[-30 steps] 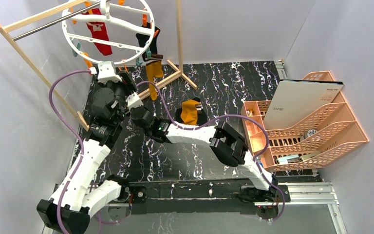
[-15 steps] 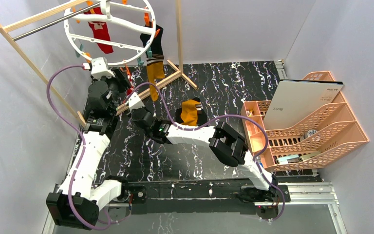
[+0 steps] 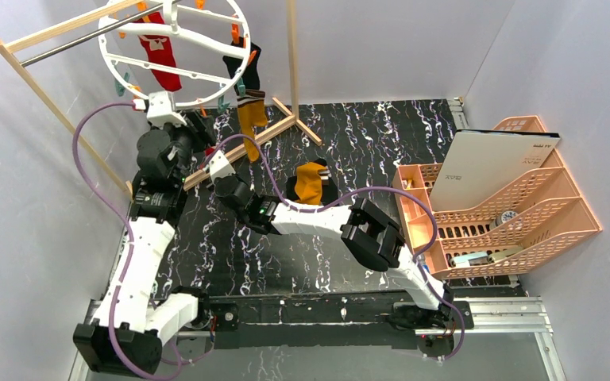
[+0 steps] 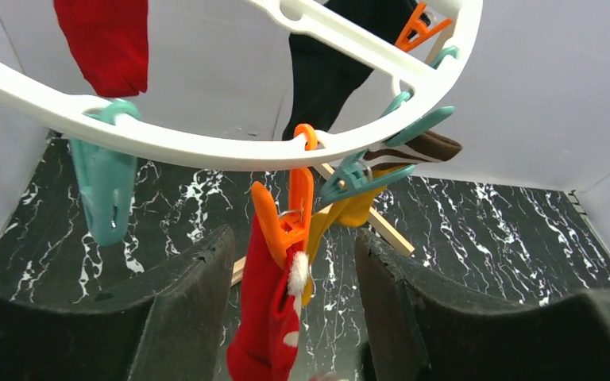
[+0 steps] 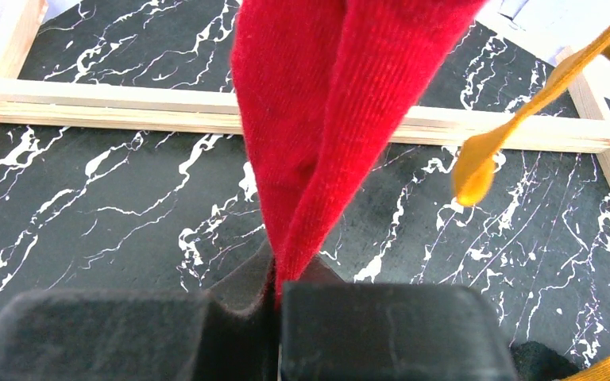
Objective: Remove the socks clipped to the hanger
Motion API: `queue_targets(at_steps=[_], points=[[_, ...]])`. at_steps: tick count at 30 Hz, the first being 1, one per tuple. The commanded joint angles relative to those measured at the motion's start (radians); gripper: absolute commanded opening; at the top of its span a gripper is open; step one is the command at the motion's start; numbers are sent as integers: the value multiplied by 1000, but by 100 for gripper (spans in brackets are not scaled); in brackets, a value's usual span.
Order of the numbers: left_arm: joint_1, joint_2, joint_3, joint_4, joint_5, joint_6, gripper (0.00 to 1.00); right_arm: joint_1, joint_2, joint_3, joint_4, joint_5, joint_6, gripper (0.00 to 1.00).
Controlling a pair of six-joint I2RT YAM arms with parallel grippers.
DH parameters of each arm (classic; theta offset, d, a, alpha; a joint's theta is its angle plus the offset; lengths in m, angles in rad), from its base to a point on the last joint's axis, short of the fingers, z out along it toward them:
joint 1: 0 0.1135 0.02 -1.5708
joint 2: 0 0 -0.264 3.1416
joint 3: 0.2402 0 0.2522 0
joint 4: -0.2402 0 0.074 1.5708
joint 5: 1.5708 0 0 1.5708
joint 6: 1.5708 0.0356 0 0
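Note:
The white ring hanger point(image 3: 176, 52) hangs from the rod at the back left and shows close above in the left wrist view point(image 4: 206, 151). A red sock point(image 3: 164, 57), a black sock point(image 3: 242, 65) and a mustard sock point(image 3: 250, 113) hang from it. Another red sock point(image 4: 270, 317) with white spots hangs from an orange clip point(image 4: 286, 214). My left gripper point(image 4: 294, 317) is open, its fingers on either side of that sock just below the clip. My right gripper point(image 5: 278, 290) is shut on the lower end of the red sock point(image 5: 326, 119). A mustard-and-black sock point(image 3: 310, 182) lies on the table.
The wooden-framed rack point(image 3: 55, 36) with its metal rod carries the hanger; its base bars point(image 5: 127, 111) lie on the black marble table. A peach file tray point(image 3: 516, 214) holding a white flat device point(image 3: 496, 163) stands at the right. Teal clips point(image 4: 103, 190) fringe the ring.
My left arm has shifted only slightly, just below the hanger's lower rim. The ring has swung slightly. The right arm has stayed put, still holding the red sock.

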Motion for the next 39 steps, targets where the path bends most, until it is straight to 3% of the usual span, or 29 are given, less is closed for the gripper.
queue_targets(at_steps=[1, 16, 39], points=[[10, -90, 69, -96, 7, 41, 56, 10, -24, 15, -1, 0, -4, 1], [11, -9, 68, -43, 41, -16, 51, 7, -40, -9, 14, 15, -5, 1], [11, 45, 28, 62, -35, -72, 43, 7, 10, 37, -10, 4, 3, 1]])
